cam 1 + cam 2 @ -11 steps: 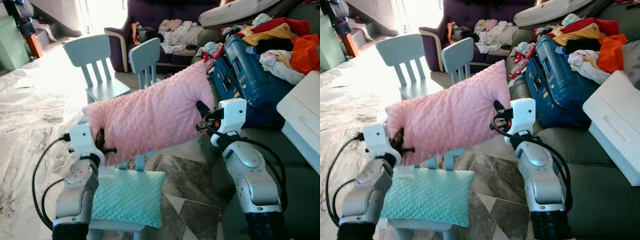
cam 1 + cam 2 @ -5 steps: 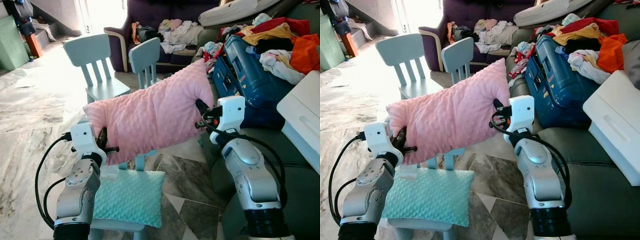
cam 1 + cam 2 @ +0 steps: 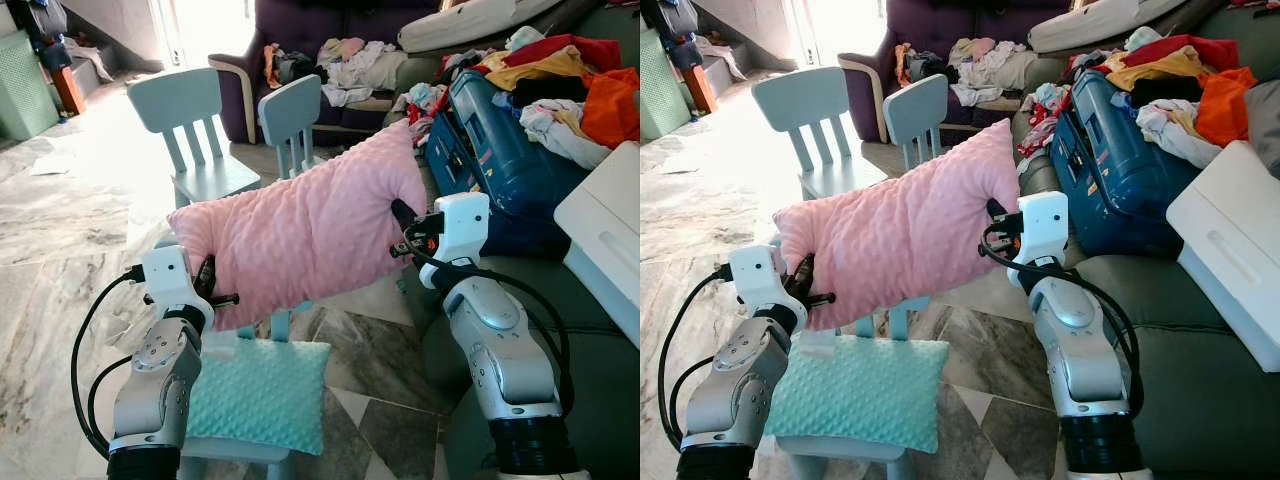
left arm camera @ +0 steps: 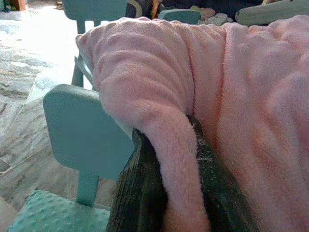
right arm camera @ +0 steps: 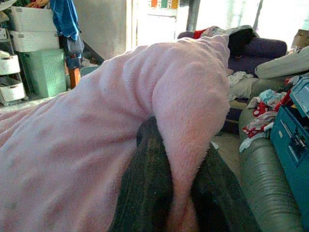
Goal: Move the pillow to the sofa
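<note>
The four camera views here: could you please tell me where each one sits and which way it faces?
Left eye view: on the head, looking forward and down at the pink pillow held between both arms, sofa to the right.
Right eye view: same scene, same arms.
Left wrist view: along the left end effector, pinching the pillow's edge.
Right wrist view: along the right end effector, pinching the other end.
All four share the pillow.

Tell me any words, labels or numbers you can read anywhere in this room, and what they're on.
None can be read.
Blue suitcase: small pale marks on its side, too small and blurred to read.
Wall beyond the pink pillow, right wrist view: coloured patches high up, perhaps posters, too blurred to read.
White box: no print visible.
</note>
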`<state>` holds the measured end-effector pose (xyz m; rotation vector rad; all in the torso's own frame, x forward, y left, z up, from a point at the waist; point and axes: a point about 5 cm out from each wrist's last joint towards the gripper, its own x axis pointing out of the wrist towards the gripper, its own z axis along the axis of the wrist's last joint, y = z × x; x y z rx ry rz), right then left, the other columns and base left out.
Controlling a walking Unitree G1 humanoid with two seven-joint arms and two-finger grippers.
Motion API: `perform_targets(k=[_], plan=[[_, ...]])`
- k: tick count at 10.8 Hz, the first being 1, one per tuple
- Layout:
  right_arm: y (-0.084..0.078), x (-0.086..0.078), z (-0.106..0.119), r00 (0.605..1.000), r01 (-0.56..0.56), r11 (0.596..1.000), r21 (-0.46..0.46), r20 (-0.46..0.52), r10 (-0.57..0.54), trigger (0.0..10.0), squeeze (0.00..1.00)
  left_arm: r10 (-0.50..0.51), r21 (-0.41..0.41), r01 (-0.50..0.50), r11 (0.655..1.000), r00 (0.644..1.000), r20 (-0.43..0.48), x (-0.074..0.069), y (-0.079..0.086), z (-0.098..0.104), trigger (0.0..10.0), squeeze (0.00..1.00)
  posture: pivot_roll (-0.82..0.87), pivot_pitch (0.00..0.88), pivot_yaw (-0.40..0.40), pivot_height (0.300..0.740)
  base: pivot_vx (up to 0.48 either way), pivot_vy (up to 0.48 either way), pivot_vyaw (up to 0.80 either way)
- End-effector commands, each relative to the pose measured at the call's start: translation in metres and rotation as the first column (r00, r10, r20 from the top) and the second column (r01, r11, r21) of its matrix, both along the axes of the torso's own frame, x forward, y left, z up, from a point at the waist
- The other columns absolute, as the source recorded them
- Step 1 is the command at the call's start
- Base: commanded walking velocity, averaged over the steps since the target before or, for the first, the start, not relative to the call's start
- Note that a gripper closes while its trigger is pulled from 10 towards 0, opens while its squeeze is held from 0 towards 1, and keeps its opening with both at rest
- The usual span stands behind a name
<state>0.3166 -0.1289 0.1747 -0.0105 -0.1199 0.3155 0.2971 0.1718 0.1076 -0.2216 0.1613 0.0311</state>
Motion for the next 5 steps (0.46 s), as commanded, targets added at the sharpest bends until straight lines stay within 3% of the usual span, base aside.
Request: perform_targets(k=[1,5], plan=[[0.0011,0.0022,0.0064,1.0,-0.008,1.0,0.004,0.018,0.008,10.0,0.0,-0.023,0.002,0.023,1.0,0.999,0.026,0.0012,-0.0037,0.007,10.0,0.0,-0.12,0.0,-0.037,0.74,-0.259,0.0,0.0],[0.001,0.0016,0.0059,1.0,-0.009,1.0,0.008,0.014,0.009,10.0,0.0,-0.026,0.0,0.027,1.0,0.999,0.022,0.0007,-0.0047,0.0066,10.0,0.0,-0.12,0.0,-0.037,0.74,-0.299,0.0,0.0]])
